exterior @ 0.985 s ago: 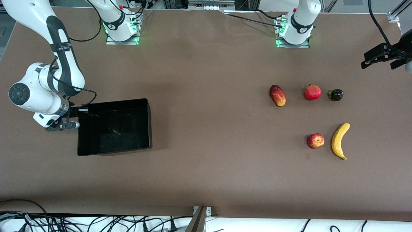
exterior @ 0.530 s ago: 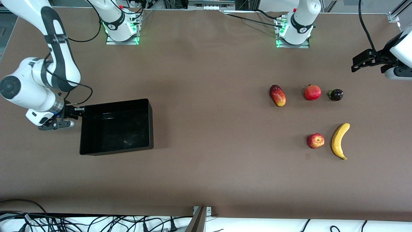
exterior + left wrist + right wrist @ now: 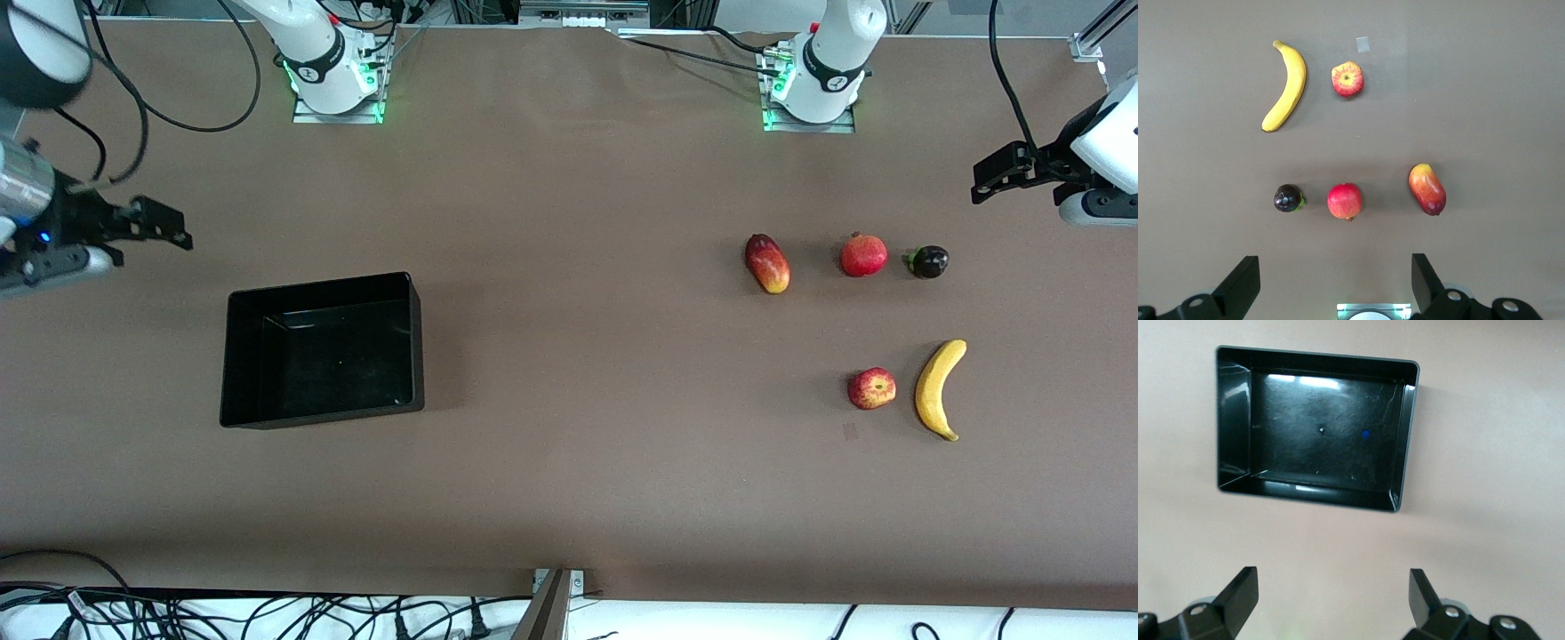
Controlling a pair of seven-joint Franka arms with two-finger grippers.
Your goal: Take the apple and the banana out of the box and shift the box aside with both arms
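Left gripper [image 3: 1000,173]: wide open, empty, over bare table at its arm's end
Right gripper [image 3: 160,224]: wide open, empty, above table by box [image 3: 404,293]
Apple [image 3: 871,388]: just beside banana [image 3: 940,388]

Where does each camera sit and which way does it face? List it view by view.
Front view: high across the table, facing both bases; shows box, apple, banana, left gripper, right gripper.
Left wrist view: looks down over the fruits; own open fingers at its edge.
Right wrist view: looks down over the box; own open fingers show.
Shared: front and left wrist views both show apple and banana.
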